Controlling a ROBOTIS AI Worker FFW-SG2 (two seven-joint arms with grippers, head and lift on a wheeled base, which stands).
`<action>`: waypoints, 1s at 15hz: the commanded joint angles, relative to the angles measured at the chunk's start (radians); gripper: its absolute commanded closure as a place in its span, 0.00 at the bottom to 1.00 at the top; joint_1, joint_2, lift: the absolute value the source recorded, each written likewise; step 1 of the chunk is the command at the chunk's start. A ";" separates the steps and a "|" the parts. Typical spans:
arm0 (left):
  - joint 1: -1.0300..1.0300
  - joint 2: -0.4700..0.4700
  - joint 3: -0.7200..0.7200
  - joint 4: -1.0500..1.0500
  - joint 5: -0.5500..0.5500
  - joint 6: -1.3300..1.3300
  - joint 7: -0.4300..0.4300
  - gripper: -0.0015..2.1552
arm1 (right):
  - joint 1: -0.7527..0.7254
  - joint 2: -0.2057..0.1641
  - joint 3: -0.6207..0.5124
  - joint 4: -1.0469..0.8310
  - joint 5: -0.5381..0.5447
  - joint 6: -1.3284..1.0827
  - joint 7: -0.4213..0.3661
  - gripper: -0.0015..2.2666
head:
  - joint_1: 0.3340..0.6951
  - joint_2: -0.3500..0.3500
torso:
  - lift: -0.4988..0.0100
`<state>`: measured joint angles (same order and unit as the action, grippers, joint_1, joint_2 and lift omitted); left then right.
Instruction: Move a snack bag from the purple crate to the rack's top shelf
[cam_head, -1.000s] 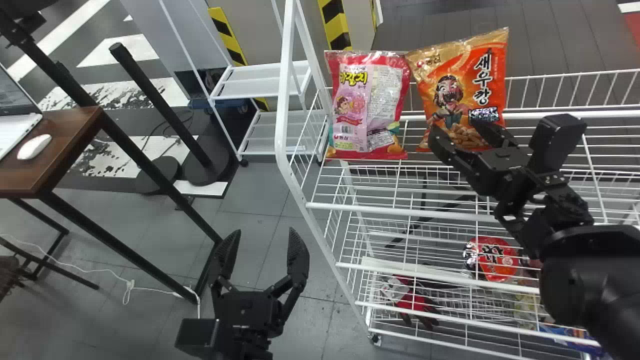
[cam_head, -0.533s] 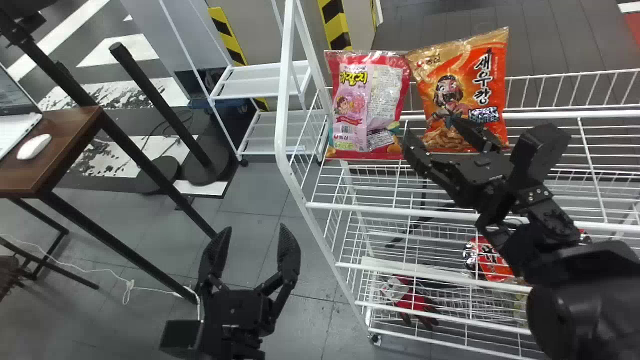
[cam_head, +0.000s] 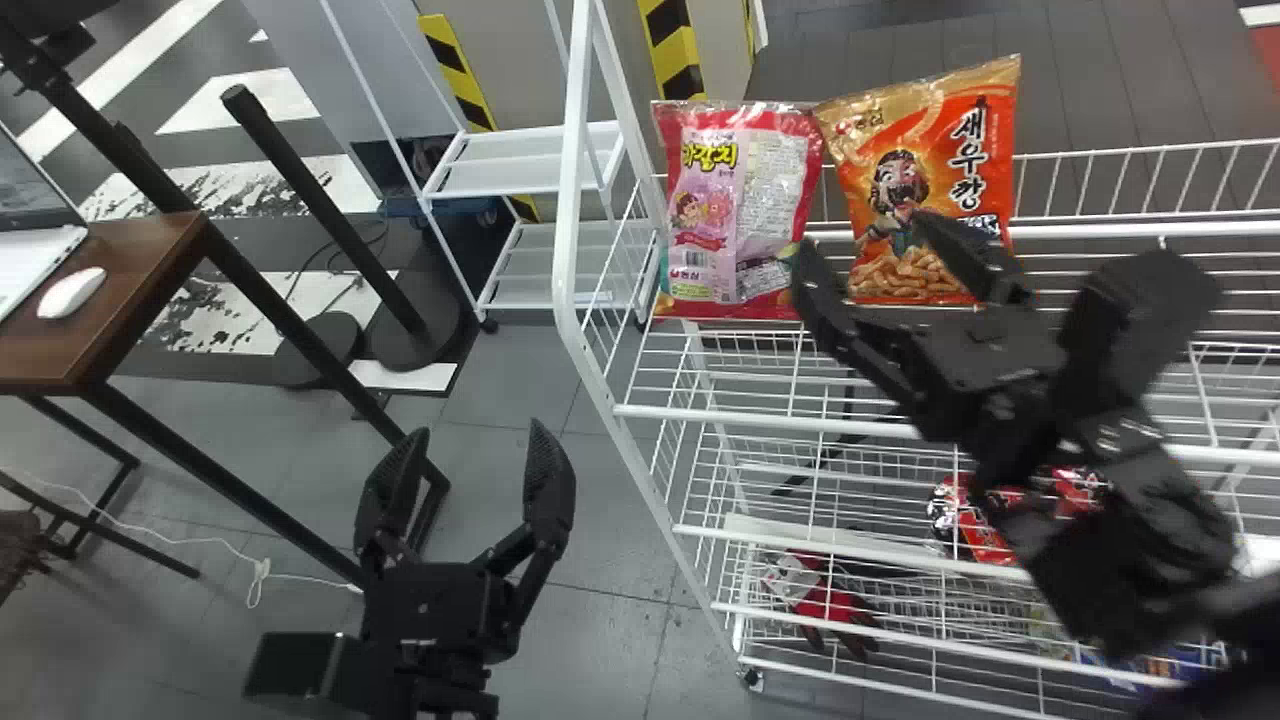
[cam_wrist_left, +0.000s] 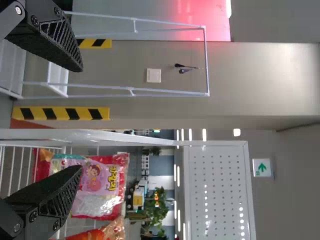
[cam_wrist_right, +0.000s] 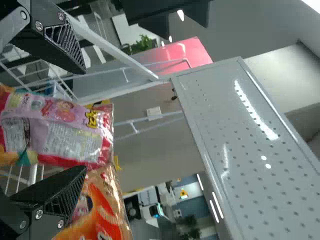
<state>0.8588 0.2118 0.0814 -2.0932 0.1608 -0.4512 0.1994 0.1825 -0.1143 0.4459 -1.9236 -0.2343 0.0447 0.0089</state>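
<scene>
Hovering at the orange bag, right gripper is released, fingers spread; contact with the bag, cannot tell. Orange bag sits tilted on the top shelf of the rack, just right of the upright pink bag, edges overlapping. Which one is the task's bag, cannot tell; both are on that shelf. Left gripper also spread, near side, left of the rack. Red packet lower in the rack. Mouse on the desk, far left.
</scene>
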 joint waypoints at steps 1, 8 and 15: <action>0.026 -0.006 0.015 -0.071 -0.001 0.085 -0.001 0.06 | 0.167 -0.085 -0.131 -0.215 0.056 0.108 -0.001 0.07 | 1.00 1.00 | 0.98; 0.112 -0.017 -0.065 -0.288 -0.061 0.331 -0.008 0.06 | 0.578 -0.183 -0.380 -0.433 0.079 0.056 0.039 0.06 | 1.00 0.81 | 0.98; 0.117 0.011 -0.215 -0.228 -0.144 0.285 0.060 0.06 | 0.733 -0.154 -0.426 -0.347 0.053 -0.180 0.042 0.06 | 1.00 0.56 | 0.98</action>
<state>0.9767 0.2231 -0.1279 -2.3558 0.0180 -0.1328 0.2507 0.9025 -0.2706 0.0321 -2.3013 -0.1648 -0.1043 0.0492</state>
